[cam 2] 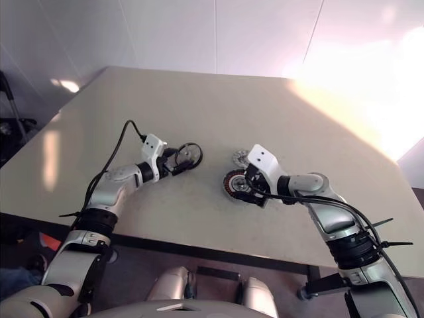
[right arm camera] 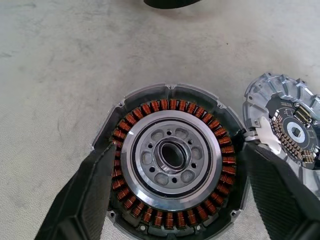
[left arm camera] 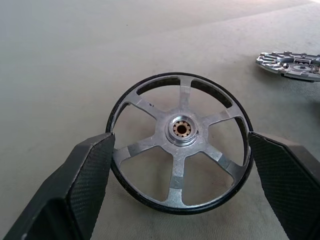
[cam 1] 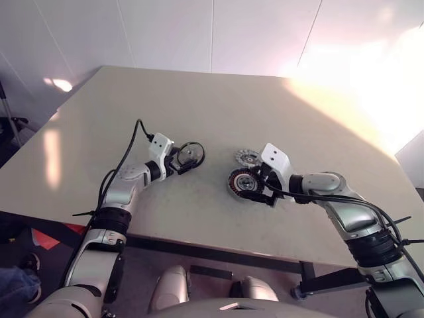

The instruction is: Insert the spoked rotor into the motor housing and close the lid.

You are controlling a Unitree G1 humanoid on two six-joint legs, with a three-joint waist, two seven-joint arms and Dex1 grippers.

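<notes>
A broad, smooth beige table (cam 1: 218, 99) with a matte top fills most of the scene, its far edge close to a white panelled wall (cam 1: 199, 33). Bright light washes over the table's far right corner. Below the near edge, a dark floor shows.

Three motor parts are near the middle of the table, toward the near edge. On the left is the spoked rotor (left arm camera: 181, 142), a thin wheel with a black rim and silvery-grey spokes meeting at a hub with a small brass-coloured centre. It is held tilted above the table. The left gripper (left arm camera: 182, 187) has its two black textured fingers spread wide, one on either side of the rim and gripping it.

To the right, well apart from the rotor, sits the motor housing (right arm camera: 172, 155), a short round grey cup with a ring of reddish-copper windings around a silver centre with a dark hole. The right gripper (right arm camera: 172, 195) straddles it with fingers wide, one at each side of the housing's wall.

Just beyond the housing, almost touching its rim, lies the lid (right arm camera: 287, 127), a light-grey metallic disc with radial ribs and a small circuit board showing at its centre.

The table stretches bare on all sides of the parts, with the widest open stretch toward the far edge.
</notes>
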